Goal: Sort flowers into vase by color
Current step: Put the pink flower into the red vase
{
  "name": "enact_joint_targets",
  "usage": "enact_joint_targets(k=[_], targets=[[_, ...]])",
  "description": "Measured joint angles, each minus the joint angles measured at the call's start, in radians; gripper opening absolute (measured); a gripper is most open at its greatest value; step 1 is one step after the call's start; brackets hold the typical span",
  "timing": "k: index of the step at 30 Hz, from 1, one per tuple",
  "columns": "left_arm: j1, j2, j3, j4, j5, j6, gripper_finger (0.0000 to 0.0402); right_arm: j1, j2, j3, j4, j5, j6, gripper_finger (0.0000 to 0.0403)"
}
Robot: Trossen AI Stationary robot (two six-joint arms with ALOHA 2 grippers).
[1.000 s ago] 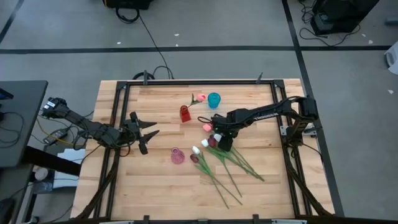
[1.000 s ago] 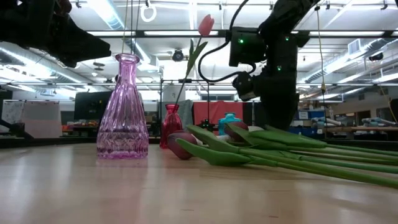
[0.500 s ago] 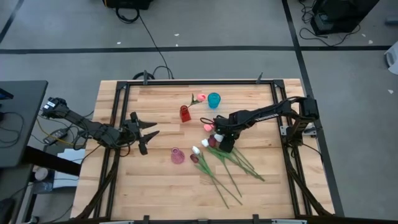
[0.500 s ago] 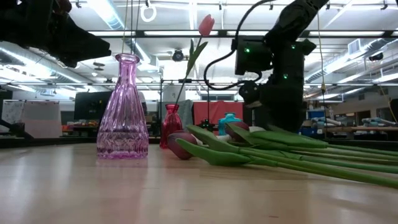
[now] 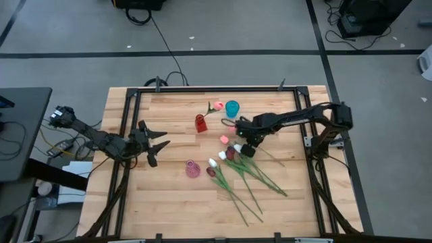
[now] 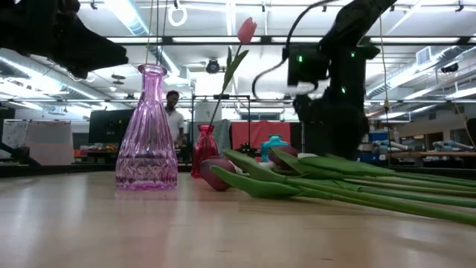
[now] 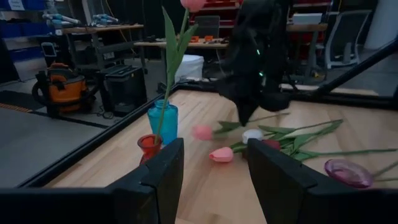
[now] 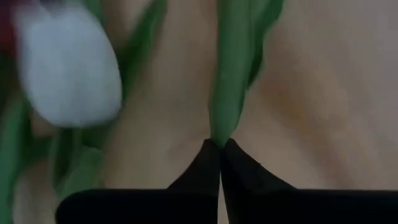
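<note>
Fingers pinch a green stem above wooden table.

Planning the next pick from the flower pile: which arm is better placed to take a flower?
The right. Its gripper is over the pile of flowers, already shut on a green stem. The left gripper hovers open near the table's left edge, away from the pile.

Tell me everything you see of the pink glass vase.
The pink glass vase is clear, ribbed glass with a wide base, narrow neck and flared lip. It stands upright and empty on the wooden table, left of the pile of tulips. From above, nothing touches it; a white tulip head lies close beside it.
</note>
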Motion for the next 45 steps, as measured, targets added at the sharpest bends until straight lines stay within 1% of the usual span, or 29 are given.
enact_joint_targets(k=[2, 4, 8, 10, 13, 15, 18, 21, 23, 27, 29, 32, 35, 40, 45], targets=[[-0.016, -0.041, 0.0, -0.034, 0.0, -0.002, 0.0182, -0.023, -0.051, -0.024, 0.045, -0.015, -0.034, 0.0007], [-0.027, -0.074, 0.0, -0.061, 0.0, -0.003, 0.0182, -0.05, -0.105, -0.065, 0.131, -0.05, -0.072, 0.0007], [-0.038, -0.091, -0.011, -0.08, 0.012, -0.03, 0.0182, -0.093, -0.22, -0.173, 0.427, -0.161, -0.204, 0.0007], [-0.039, -0.09, -0.02, -0.07, 0.037, -0.054, 0.0182, -0.12, -0.258, -0.219, 0.545, -0.172, -0.194, 0.0007], [-0.039, -0.09, -0.025, -0.069, 0.074, -0.091, 0.0182, -0.182, -0.292, -0.255, 0.72, -0.182, -0.199, 0.0007], [-0.039, -0.09, -0.025, -0.066, 0.089, -0.107, 0.0182, -0.211, -0.295, -0.255, 0.844, -0.195, -0.209, 0.0006], [-0.039, -0.088, -0.026, -0.047, 0.089, -0.108, 0.0182, -0.254, -0.286, -0.229, 0.92, -0.182, -0.225, 0.0006], [-0.039, -0.084, -0.026, -0.033, 0.088, -0.109, 0.0182, -0.302, -0.258, -0.181, 1.008, -0.157, -0.302, 0.0006], [-0.039, -0.082, -0.026, -0.03, 0.088, -0.109, 0.0182, -0.333, -0.223, -0.136, 1.084, -0.186, -0.338, 0.0006], [-0.039, -0.075, -0.026, -0.006, 0.087, -0.11, 0.0182, -0.396, -0.107, 0.005, 1.157, -0.34, -0.337, 0.0006], [-0.039, -0.071, -0.026, 0.006, 0.085, -0.11, 0.0182, -0.415, -0.036, 0.094, 1.163, -0.417, -0.321, 0.0006], [-0.039, -0.071, -0.026, 0.007, 0.085, -0.112, 0.0182, -0.424, 0.072, 0.23, 1.145, -0.526, -0.3, 0.0006], [-0.039, -0.071, -0.026, 0.007, 0.085, -0.129, 0.0182, -0.424, 0.162, 0.356, 1.141, -0.611, -0.269, 0.0006], [-0.039, -0.071, -0.026, 0.007, 0.085, -0.158, 0.0182, -0.424, 0.255, 0.518, 1.146, -0.713, -0.236, 0.0007], [-0.039, -0.071, -0.026, 0.008, 0.085, -0.172, 0.0182, -0.421, 0.29, 0.6, 1.148, -0.77, -0.231, 0.0007]])
